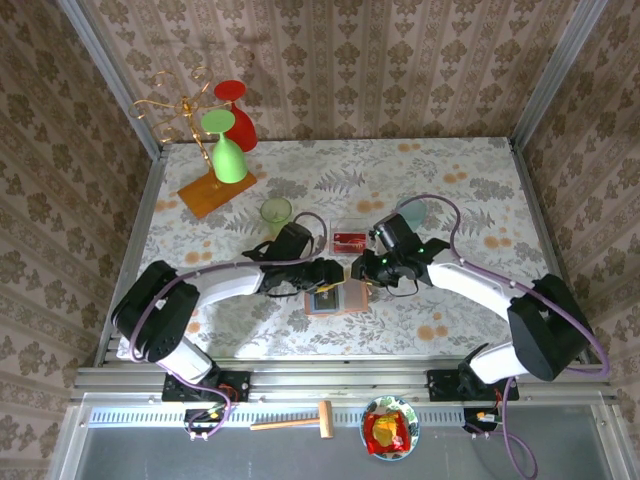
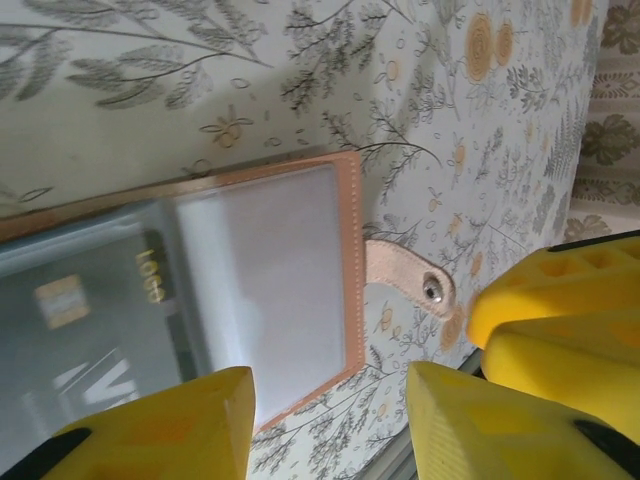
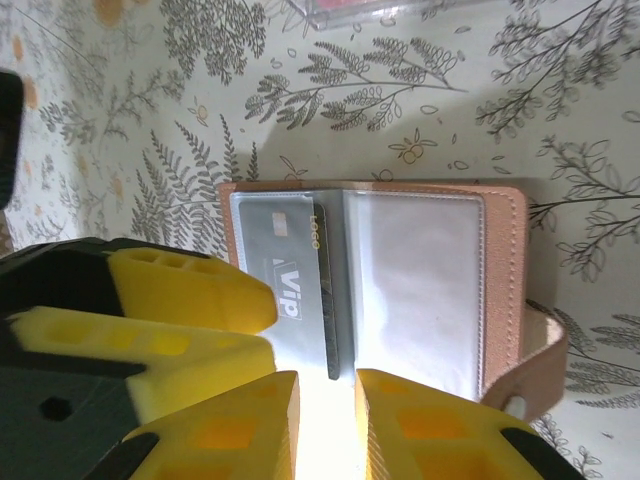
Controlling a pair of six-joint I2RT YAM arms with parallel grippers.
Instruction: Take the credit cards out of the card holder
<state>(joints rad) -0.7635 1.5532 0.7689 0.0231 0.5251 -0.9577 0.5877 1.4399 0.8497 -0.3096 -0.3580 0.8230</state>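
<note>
The tan card holder [image 1: 335, 300] lies open on the table between the two grippers. In the right wrist view the card holder [image 3: 500, 290] shows a grey "VIP" credit card [image 3: 285, 280] in its left pocket, and the right clear pocket looks empty. The card's dark edge ends at the mouth of my right gripper [image 3: 328, 420], whose jaws stand a narrow gap apart with nothing clamped. My left gripper [image 2: 330, 420] is open over the holder's near corner [image 2: 345, 250], beside its snap strap [image 2: 410, 280]. From above, the left gripper [image 1: 335, 272] and the right gripper [image 1: 362, 268] nearly meet.
A clear box [image 1: 349, 241] with red cards inside sits just behind the holder. A green cup [image 1: 277, 211] stands behind the left arm. At the far left is a gold rack on an orange base [image 1: 215, 190] with green and red glasses.
</note>
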